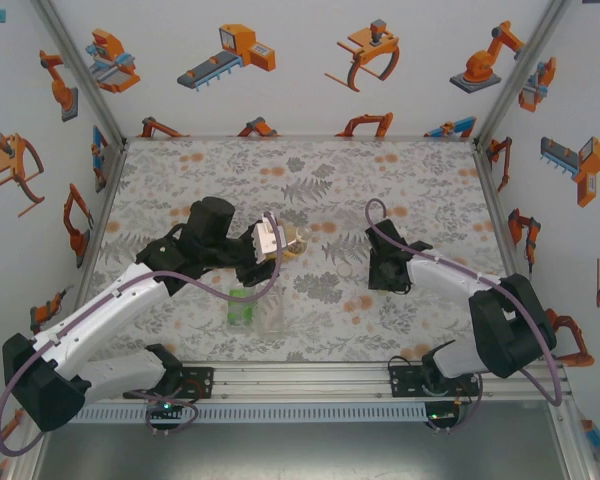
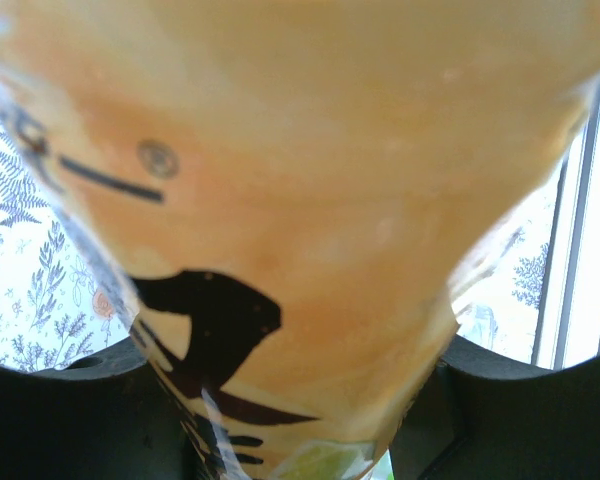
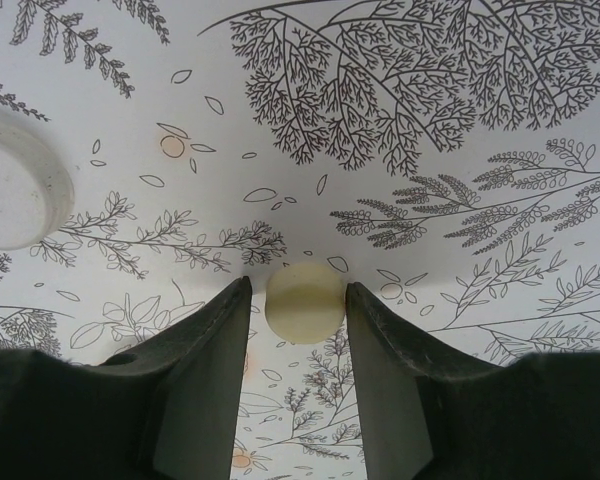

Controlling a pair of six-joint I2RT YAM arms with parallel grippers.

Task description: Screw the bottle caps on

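An amber bottle [image 2: 310, 200] with a yellow label and dark characters is clamped between the black fingers [image 2: 70, 420] of my left gripper [image 2: 295, 400], which is shut on it. From above, that amber bottle [image 1: 296, 240] hangs over the table's middle, left gripper [image 1: 272, 243] beside it. Below stand a short green bottle [image 1: 242, 305] and a clear bottle [image 1: 274, 314]. A yellowish cap [image 3: 305, 300] sits on the table between the fingertips of my right gripper [image 3: 298, 300]; the jaws have not yet closed on its sides. A white cap [image 3: 15, 190] lies to its left.
The floral tablecloth [image 1: 310, 180] covers the table; white walls with orange robot stickers enclose the left, back and right. An aluminium rail [image 1: 300, 385] carries both arm bases at the near edge. My right gripper [image 1: 382, 272] is low over the cloth, right of centre.
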